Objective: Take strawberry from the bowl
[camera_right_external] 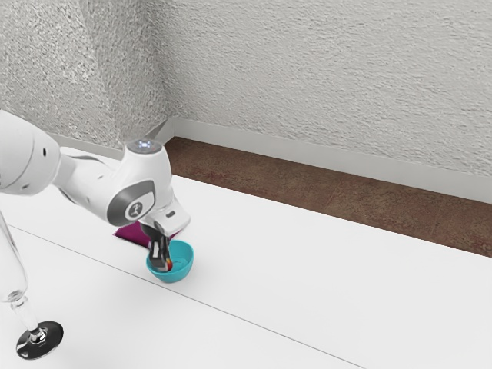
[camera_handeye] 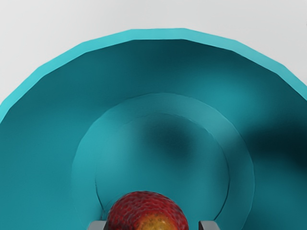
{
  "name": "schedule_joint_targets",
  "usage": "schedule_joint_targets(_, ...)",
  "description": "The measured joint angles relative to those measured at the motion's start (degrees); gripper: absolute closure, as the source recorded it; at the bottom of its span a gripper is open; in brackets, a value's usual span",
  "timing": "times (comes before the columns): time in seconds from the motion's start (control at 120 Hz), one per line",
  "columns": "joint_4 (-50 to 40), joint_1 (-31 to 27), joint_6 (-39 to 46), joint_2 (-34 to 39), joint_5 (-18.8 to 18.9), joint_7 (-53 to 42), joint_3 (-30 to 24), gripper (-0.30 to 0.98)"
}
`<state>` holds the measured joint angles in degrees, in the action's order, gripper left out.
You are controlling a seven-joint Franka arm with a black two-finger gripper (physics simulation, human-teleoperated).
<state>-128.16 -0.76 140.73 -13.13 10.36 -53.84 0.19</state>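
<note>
- Worktop [camera_right_external: 307,277]: the bowl [camera_handeye: 158,34] stands in from its far edge; brushing its wall as I lift could drag or tip it.
- My claw [camera_handeye: 153,225]: parted, gripping nothing.
- Strawberry [camera_handeye: 144,208]: in the bowl, between my fingers [camera_handeye: 209,225]; closing off-centre might roll it away.

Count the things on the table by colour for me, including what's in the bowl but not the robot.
Teal: 1, bowl
Red: 1, strawberry
Purple: 1, flat thing, partly hidden
Clear with dark foot: 1, glass
Total: 4
</note>
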Motion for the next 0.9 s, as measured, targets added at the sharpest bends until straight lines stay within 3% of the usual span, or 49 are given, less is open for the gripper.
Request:
schedule_joint_targets(0.275,0.04,-0.39,1.18,-1.31,0.01,-1.2,-0.02,0.5)
schedule_joint_targets(0.525,0.16,-0.49,1.99,-1.2,0.18,-1.64,0.0,0.58)
schedule_joint_targets(0.9,-0.57,0.82,0.66,4.61,0.54,-0.91,0.0,0.67)
